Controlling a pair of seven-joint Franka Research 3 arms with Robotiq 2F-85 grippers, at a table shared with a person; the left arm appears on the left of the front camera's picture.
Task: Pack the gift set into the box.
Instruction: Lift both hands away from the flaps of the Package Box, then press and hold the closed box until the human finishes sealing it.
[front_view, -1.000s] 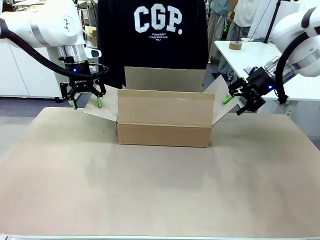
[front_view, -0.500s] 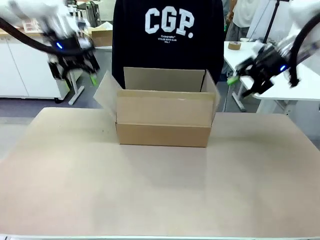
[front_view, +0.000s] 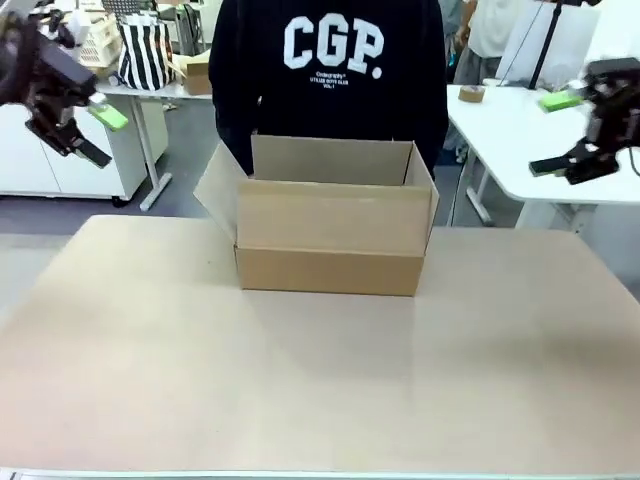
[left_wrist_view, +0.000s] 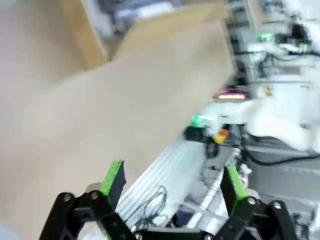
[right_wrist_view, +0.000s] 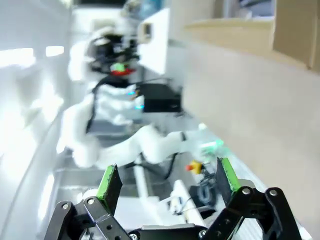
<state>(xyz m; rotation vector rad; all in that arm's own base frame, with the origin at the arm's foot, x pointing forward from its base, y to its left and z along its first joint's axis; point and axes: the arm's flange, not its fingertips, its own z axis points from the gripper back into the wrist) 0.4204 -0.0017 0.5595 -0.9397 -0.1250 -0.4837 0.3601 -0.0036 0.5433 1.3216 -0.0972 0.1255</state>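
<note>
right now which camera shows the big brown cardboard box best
The front view: the large brown corrugated cardboard box stands whole on the table, flaps open, sharp. The left wrist view catches a blurred part of it at the top; the right wrist view a blurred corner.

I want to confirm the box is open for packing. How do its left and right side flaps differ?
The left side flap leans well outward from the box, while the right side flap stands almost upright. The left side flap shows the camera a broad face; the right side flap shows a narrow strip. Both are plain brown cardboard, and neither is held: the left tool and right tool are open, away from the box.
</note>
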